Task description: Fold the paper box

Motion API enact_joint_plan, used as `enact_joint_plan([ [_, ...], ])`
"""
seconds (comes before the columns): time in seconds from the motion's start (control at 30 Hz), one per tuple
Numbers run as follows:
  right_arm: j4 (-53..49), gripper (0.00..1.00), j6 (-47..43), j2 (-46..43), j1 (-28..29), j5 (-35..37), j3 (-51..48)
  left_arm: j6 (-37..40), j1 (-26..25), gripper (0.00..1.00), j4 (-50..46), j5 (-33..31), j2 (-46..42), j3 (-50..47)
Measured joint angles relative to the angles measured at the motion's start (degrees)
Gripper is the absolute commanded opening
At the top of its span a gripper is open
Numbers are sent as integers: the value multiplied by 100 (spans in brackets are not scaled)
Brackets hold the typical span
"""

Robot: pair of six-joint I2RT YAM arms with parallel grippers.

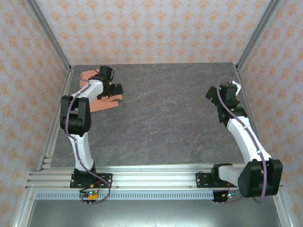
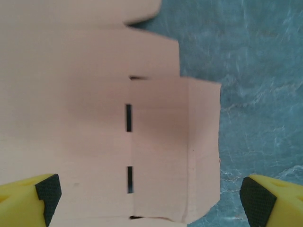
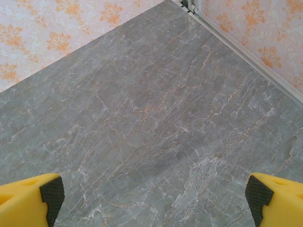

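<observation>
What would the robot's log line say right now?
left claw: open, above box | right claw: open, above table | box: flat, unfolded

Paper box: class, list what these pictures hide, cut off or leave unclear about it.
1. Top external view: the left arm and left gripper cover the middle of the paper box; its slots are too small to see.
2. Left wrist view: the sheet runs past the left, top and bottom edges, so its full outline is cut off.

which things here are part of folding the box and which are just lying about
Job: paper box, flat and unfolded; left fingers, open above it; right fingers, open over the table.
Just there: table; patterned walls.
</observation>
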Motion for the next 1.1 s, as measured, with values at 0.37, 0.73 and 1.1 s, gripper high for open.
enact_joint_plan([
  [0.37,-4,99,234,52,0,-678,0,-1001,-450,99,1694,933,-599,-1766],
  [0.73,-87,99,1217,256,0,-1082,-17,-2892,-2529,100,3281,1283,-1209,-2909],
  [1.1,-358,100,3641,313,0,-2299,-667,-3899,-4183,100,3445,1814,-1296,-1193],
])
